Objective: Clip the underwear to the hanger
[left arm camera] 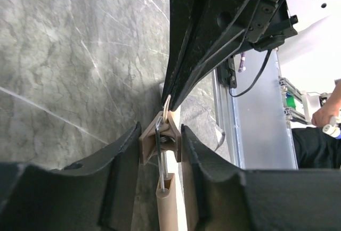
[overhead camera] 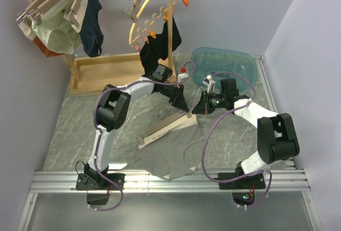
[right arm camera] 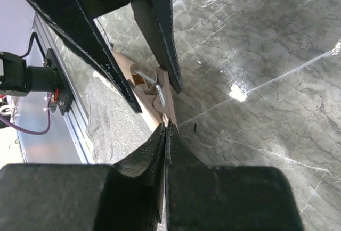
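**Both tools at the hanger's far clip**

The hanger (overhead camera: 162, 129) has its far end raised off the grey marbled bench (overhead camera: 80, 130), its wooden bar running slantwise. The underwear (overhead camera: 166, 162) lies spread under and on the near side of the hanger. One corner of the fabric reaches up along the hanger's far end.

The left tool (overhead camera: 183, 105) is at that far end, over the clip (left arm camera: 160, 138). In the left wrist view its jaws stand apart with the clip between them. The black fingers (left arm camera: 125, 162) sit close against the clip's wooden sides, and whether they press on it cannot be told. The clip's wire spring shows in the gap.

The right tool (overhead camera: 198, 108) meets the same end of the hanger from the opposite side. Its jaws are closed tight, tips together right at the mouth of the clip. A thin pale sliver shows at those tips. The views do not settle whether it is fabric or part of the clip, so what the right tool holds, if anything, cannot be told.

Beyond the hanger's far end sits a clear blue tub (overhead camera: 224, 63)
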